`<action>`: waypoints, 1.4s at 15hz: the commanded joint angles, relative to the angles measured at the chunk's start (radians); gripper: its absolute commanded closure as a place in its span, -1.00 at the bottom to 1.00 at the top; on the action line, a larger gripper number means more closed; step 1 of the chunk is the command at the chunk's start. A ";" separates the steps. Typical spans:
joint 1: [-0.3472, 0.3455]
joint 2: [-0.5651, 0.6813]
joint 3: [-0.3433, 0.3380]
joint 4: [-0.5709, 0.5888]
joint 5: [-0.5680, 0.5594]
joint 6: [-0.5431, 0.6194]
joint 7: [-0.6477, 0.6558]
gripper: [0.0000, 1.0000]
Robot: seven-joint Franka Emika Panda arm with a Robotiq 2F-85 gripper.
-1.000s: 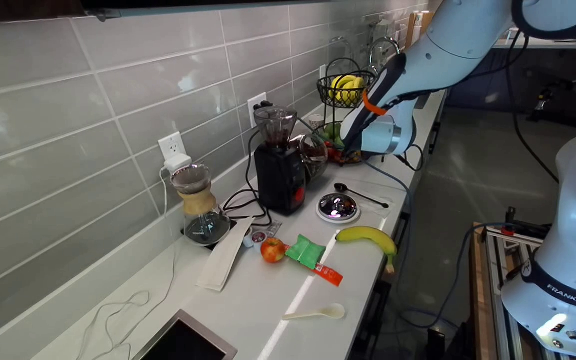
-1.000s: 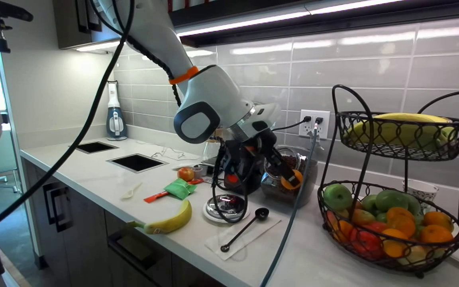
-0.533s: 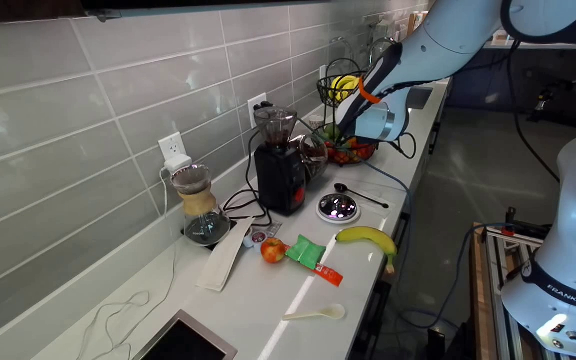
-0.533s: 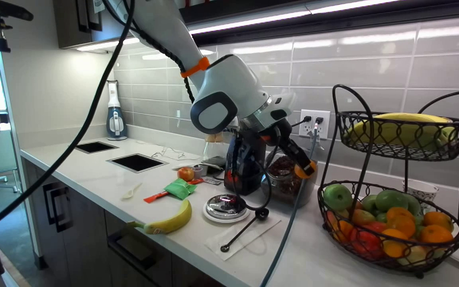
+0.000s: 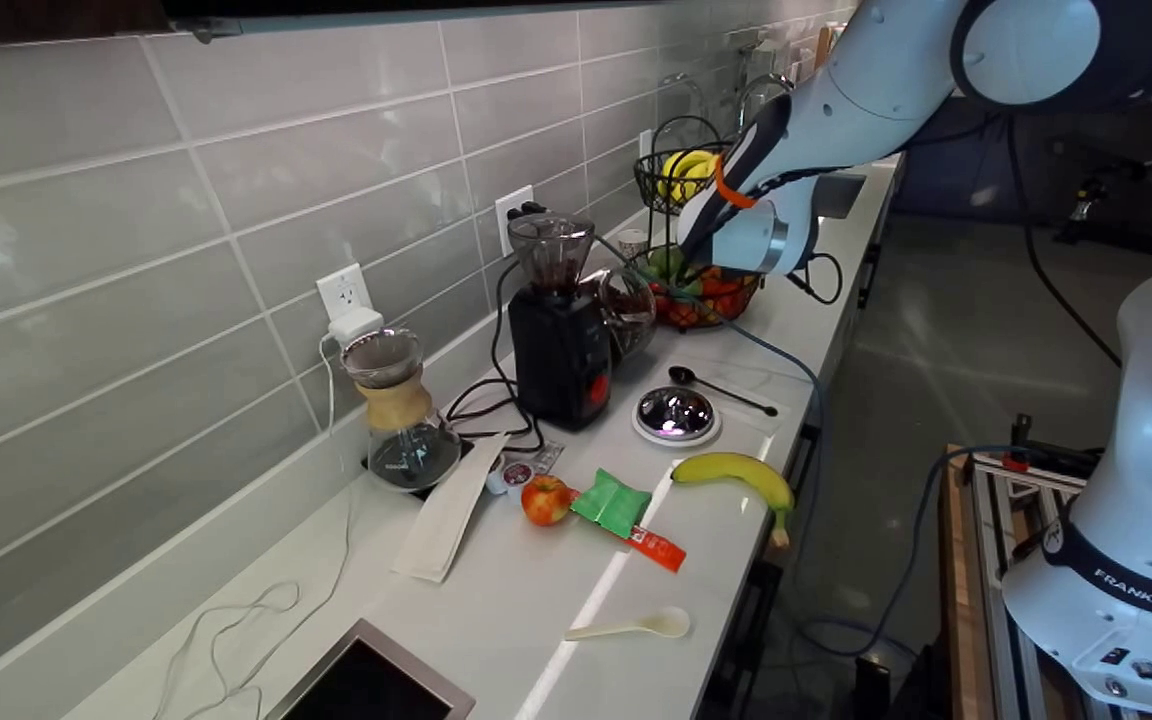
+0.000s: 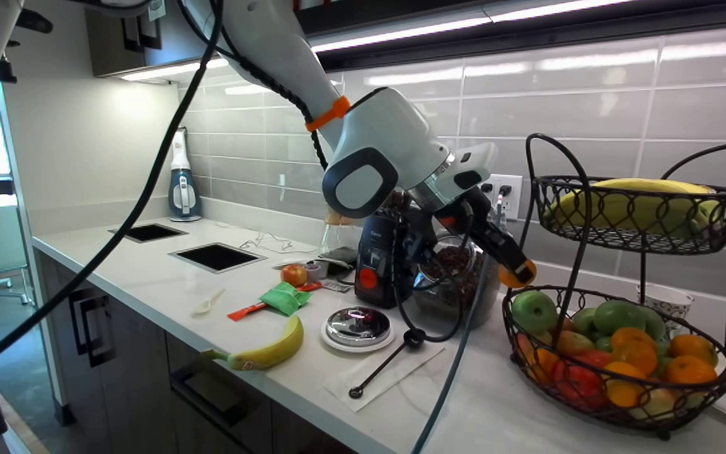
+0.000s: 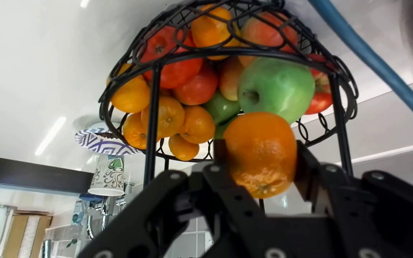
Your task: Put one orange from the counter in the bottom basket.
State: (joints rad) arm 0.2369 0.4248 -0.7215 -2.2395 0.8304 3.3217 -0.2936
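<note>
My gripper [image 7: 261, 154] is shut on a small orange [image 7: 262, 138], with a finger on each side in the wrist view. The held orange [image 6: 508, 277] is off the white counter [image 6: 501, 403], by the jar-side edge of the bottom basket [image 6: 643, 422] in an exterior view. In the wrist view it overlaps a green apple inside the basket's black rim [image 7: 221, 53]; I cannot tell if they touch. The basket holds several oranges, red fruits and green fruits. In an exterior view the arm hides the fingers and part of the bottom basket [image 5: 711, 315].
The smaller upper wire bowl [image 6: 646, 243] with bananas stands above on black uprights. A glass jar [image 6: 448, 299], a black grinder [image 6: 375, 271] and a blue cable [image 6: 451, 384] are beside the arm. A lid [image 6: 358, 328], black scoop [image 6: 388, 364] and banana [image 6: 271, 350] lie on the counter.
The gripper has carried the orange from in front of the glass jar towards the fruit stand, slightly upward at first, then to the basket's near edge. It has stayed shut on it.
</note>
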 commanded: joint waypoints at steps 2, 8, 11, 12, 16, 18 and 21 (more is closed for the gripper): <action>-0.031 0.083 -0.012 0.068 0.003 -0.035 0.015 0.58; -0.130 0.092 0.062 0.123 -0.013 -0.088 0.000 0.58; -0.141 0.114 0.052 0.142 -0.014 -0.145 -0.002 0.58; -0.145 0.120 0.051 0.149 -0.012 -0.157 0.000 0.58; -0.161 0.152 0.051 0.168 -0.008 -0.168 0.004 0.58; -0.167 0.168 0.051 0.178 -0.006 -0.170 0.008 0.58; -0.177 0.184 0.058 0.189 -0.004 -0.170 0.007 0.58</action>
State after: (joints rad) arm 0.0778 0.5762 -0.6679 -2.0854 0.8287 3.1807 -0.2962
